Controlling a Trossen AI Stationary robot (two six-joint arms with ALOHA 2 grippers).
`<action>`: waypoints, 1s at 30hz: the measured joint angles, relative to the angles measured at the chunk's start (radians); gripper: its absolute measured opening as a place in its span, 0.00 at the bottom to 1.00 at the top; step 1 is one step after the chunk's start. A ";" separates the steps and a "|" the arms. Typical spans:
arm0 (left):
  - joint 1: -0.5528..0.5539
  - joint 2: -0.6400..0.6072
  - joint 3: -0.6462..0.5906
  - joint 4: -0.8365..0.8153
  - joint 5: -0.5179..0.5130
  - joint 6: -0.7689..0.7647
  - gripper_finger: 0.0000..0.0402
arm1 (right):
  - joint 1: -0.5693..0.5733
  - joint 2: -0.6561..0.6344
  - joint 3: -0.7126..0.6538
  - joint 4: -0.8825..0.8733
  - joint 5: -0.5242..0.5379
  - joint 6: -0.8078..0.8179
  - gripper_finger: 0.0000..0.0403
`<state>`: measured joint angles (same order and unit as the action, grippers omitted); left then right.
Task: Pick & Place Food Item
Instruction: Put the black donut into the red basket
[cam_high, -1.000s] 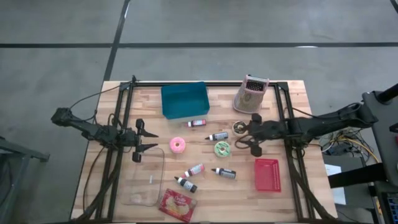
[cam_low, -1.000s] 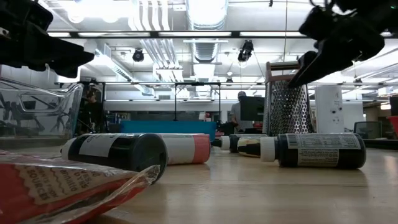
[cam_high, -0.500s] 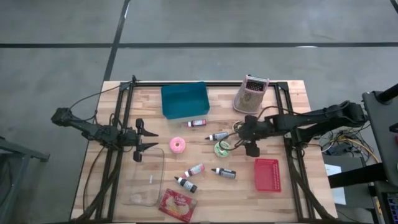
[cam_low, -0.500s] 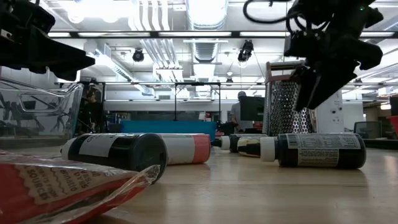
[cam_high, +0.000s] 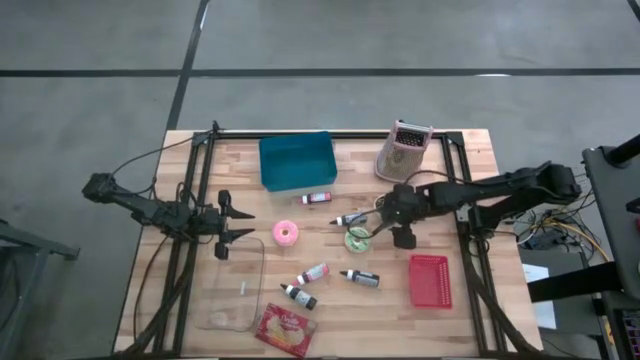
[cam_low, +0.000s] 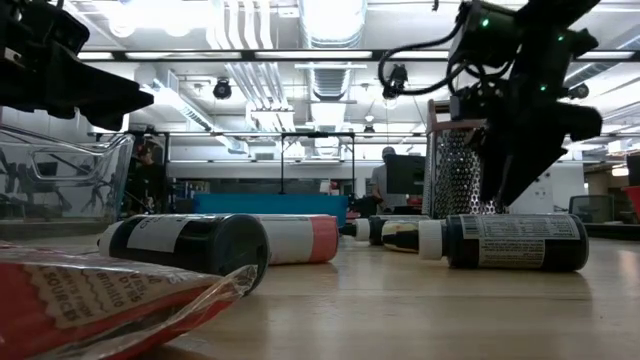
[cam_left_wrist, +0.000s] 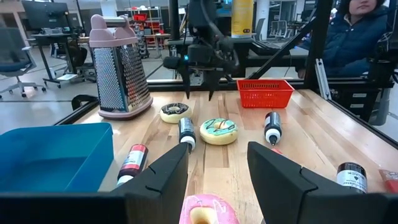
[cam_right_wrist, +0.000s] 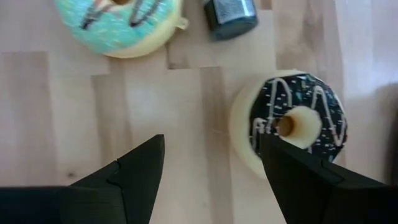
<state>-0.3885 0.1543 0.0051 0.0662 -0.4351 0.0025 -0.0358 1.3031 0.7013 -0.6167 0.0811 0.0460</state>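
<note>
We see the right arm stretched in from the desk's right side toward the middle, its right claw (cam_high: 386, 222) pointed down, fingers spread wide, gripping nothing. Left arm sits at the left edge, left claw (cam_high: 236, 224) aimed inward, fingers parted, empty.

We count three donuts: a pink one (cam_high: 286, 233), a green one (cam_high: 357, 238) and a black one (cam_right_wrist: 297, 123). We count five small bottles: one (cam_high: 317, 198) by the blue bin, one (cam_high: 350, 218) beside the green donut, and three nearer the front, (cam_high: 312, 273), (cam_high: 298, 296) and (cam_high: 360, 278). There is one blue bin (cam_high: 296, 162), one red basket (cam_high: 430, 281), one clear tub (cam_high: 232, 290), one grater (cam_high: 404, 150) and one snack packet (cam_high: 285, 330). We see two arms, each with one pincer.
</note>
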 joint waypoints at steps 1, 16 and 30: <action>0.000 0.000 0.000 0.000 0.000 0.000 0.42 | -0.014 0.006 0.000 0.000 0.000 -0.010 0.65; 0.000 0.000 0.000 0.000 -0.009 -0.003 0.42 | -0.096 0.085 0.033 0.034 -0.003 -0.115 0.65; 0.000 0.004 0.000 0.000 -0.010 -0.008 0.42 | -0.096 0.176 0.038 0.052 -0.028 -0.094 0.64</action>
<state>-0.3885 0.1585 0.0051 0.0662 -0.4454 -0.0051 -0.1319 1.4796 0.7395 -0.5651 0.0530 -0.0479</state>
